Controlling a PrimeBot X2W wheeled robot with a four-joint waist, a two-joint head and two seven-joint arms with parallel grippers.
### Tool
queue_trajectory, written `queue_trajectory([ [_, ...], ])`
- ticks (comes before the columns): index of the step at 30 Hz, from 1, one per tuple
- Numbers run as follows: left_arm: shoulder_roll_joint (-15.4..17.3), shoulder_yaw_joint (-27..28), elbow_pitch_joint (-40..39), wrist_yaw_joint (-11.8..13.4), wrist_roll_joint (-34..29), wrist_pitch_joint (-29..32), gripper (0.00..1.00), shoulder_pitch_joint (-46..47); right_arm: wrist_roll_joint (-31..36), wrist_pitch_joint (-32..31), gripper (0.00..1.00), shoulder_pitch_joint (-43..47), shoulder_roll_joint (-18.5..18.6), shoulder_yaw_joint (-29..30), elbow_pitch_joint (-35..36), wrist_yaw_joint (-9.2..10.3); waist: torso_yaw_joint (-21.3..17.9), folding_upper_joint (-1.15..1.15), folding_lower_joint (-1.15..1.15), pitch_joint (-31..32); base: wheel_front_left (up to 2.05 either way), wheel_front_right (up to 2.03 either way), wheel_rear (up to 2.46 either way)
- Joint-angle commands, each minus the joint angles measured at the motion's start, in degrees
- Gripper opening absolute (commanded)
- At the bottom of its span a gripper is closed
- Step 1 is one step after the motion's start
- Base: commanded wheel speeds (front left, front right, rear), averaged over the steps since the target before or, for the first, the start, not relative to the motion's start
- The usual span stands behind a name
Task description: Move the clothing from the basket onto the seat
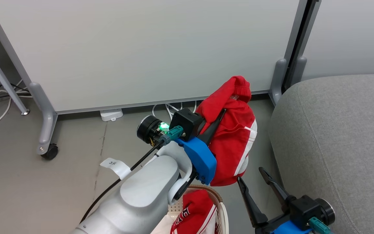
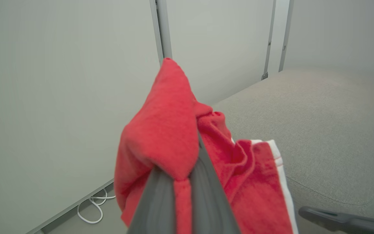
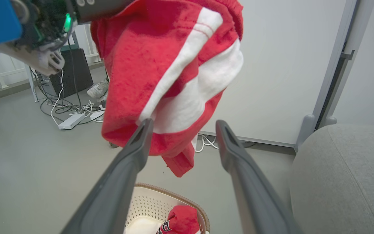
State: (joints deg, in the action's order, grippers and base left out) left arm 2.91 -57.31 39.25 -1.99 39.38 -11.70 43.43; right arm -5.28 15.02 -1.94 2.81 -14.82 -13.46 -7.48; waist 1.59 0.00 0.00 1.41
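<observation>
A red garment with white stripes (image 1: 235, 136) hangs in the air, pinched in my shut left gripper (image 1: 221, 113). In the left wrist view the cloth (image 2: 164, 130) bunches over the closed fingers (image 2: 154, 201). It hangs above the basket (image 1: 220, 199) and left of the grey seat (image 1: 336, 136). A second red garment with block lettering (image 1: 193, 211) lies in the basket (image 3: 161, 201). My right gripper (image 1: 250, 175) is open and holds nothing, low between basket and seat. In its own view, the fingertips (image 3: 146, 125) sit level with the lower part of the hanging garment (image 3: 161, 65).
A white partition panel (image 1: 141, 48) on wheeled feet (image 1: 49, 151) stands behind. Cables (image 1: 170, 109) and a power strip (image 3: 71, 121) lie on the grey floor. A black box (image 3: 76, 74) and a pale shoe (image 3: 97, 89) are farther off.
</observation>
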Motion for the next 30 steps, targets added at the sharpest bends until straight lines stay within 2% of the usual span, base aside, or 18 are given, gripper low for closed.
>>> queue_trajectory([
  [1,0.0,-0.7,0.4,0.4,0.8,-0.4,0.00,1.0,-0.2,0.0,1.00,0.6,0.1,0.0,0.0,-0.03,-0.1,0.00,0.00,0.0,0.00,0.00,0.00],
  [21,0.0,-8.6,1.5,2.6,7.8,-2.3,0.00,4.4,-0.4,-0.6,1.00,0.8,0.1,1.5,-0.2,-0.03,-0.1,0.00,0.00,-0.4,0.00,0.00,0.00],
  [30,0.0,-10.9,0.8,3.2,10.2,-3.0,0.00,5.7,-2.6,-3.1,1.00,-3.2,0.1,1.0,-3.4,-0.03,0.2,0.00,0.00,-1.0,0.00,0.00,0.00],
])
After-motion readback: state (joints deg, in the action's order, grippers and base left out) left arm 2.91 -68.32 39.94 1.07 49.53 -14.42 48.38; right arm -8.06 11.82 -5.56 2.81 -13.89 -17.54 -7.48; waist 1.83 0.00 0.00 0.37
